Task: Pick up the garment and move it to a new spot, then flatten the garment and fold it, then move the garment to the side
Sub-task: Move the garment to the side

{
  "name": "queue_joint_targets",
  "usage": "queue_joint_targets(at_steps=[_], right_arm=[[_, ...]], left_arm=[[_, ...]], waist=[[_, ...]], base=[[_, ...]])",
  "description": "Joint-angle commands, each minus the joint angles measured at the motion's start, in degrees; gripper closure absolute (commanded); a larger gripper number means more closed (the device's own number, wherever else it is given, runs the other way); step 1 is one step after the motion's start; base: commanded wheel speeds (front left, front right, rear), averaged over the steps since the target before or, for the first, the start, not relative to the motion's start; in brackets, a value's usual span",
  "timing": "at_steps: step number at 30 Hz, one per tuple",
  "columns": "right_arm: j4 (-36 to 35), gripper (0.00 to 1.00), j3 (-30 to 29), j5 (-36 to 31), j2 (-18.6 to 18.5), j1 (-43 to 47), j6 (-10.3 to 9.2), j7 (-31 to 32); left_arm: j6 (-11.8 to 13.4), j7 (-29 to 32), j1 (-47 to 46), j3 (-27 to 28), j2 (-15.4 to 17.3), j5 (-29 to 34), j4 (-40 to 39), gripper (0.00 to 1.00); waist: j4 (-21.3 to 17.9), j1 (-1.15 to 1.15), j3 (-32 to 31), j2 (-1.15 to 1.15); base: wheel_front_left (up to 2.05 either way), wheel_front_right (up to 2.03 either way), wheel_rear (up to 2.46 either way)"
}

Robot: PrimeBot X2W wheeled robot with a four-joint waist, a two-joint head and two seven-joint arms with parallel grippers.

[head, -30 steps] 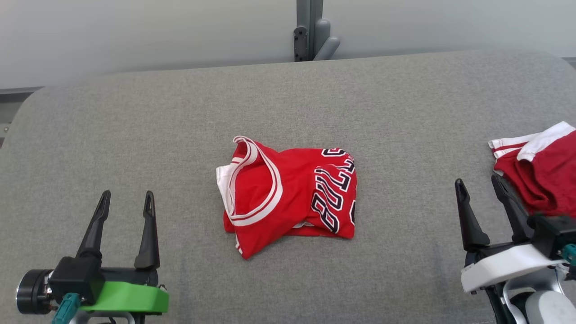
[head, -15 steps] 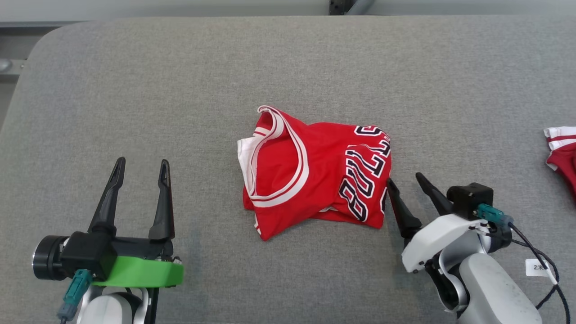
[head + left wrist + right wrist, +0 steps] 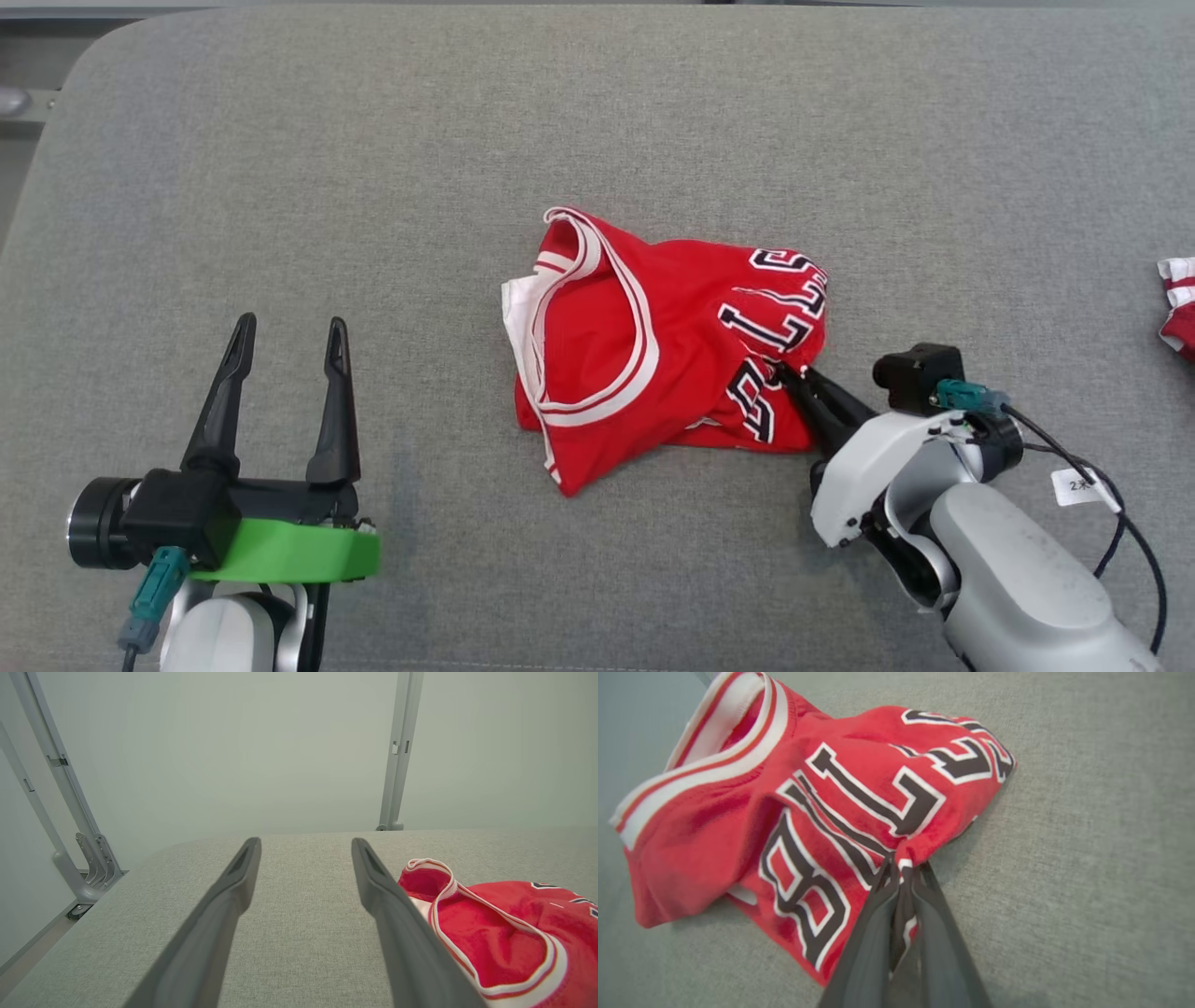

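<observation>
Grey fabric tabletop [image 3: 280, 140] (rounded corners), plain pale wall [image 3: 280, 742] behind, grey metal posts [image 3: 402, 751], even light

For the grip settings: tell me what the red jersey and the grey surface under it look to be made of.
The red jersey: soft, thin knit cloth, probably synthetic, matte; it bunches into folds where the right claw pinches it. The grey surface: woven fabric covering, matte, with a fine flecked weave; what lies beneath cannot be told.

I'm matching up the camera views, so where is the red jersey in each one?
Head view: red jersey centre, right gripper pinching its right edge.
Left wrist view: red jersey lower right corner.
Right wrist view: red jersey left and centre.
Shared landmark: its white-striped trim.
</observation>
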Motion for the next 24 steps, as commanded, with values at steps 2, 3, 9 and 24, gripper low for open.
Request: queue_joint_targets(at_steps=[2,3,9,24], right_arm=[[-2.2,1.0,0.9,-0.5,-2.6,-0.9,-0.1,-0.9],[-3.6,1.0,1.6,-1.3,-3.8,-1.2,-0.1,-1.1],[-16.2,1.0,3.6,-5.8,-12.0,-0.9,-0.1,0.5],[-34.4,1.0,0.9,-7.3,-21.3,6.0,-0.1,7.6]], left_arm=[[0.3,-0.3,-0.8,0.2,0.1,-0.3,-0.2,0.0],[0.4,-0.4,-0.7,0.4,0.2,-0.4,-0.3,0.0],[0.7,-0.5,0.5,0.9,0.9,-0.3,-1.4,0.0],[0.8,1.7,-1.2,1.3,4.0,0.4,-6.6,0.0]], waist=[[-0.9,-0.01,-0.2,0.0],[-1.4,-0.01,-0.3,0.0],[-6.1,-0.01,-0.6,0.0],[-20.2,-0.01,3.6,0.0]], base=[[0.0,0.0,0.0],[0.0,0.0,0.0],[0.0,0.0,0.0],[0.0,0.0,0.0]])
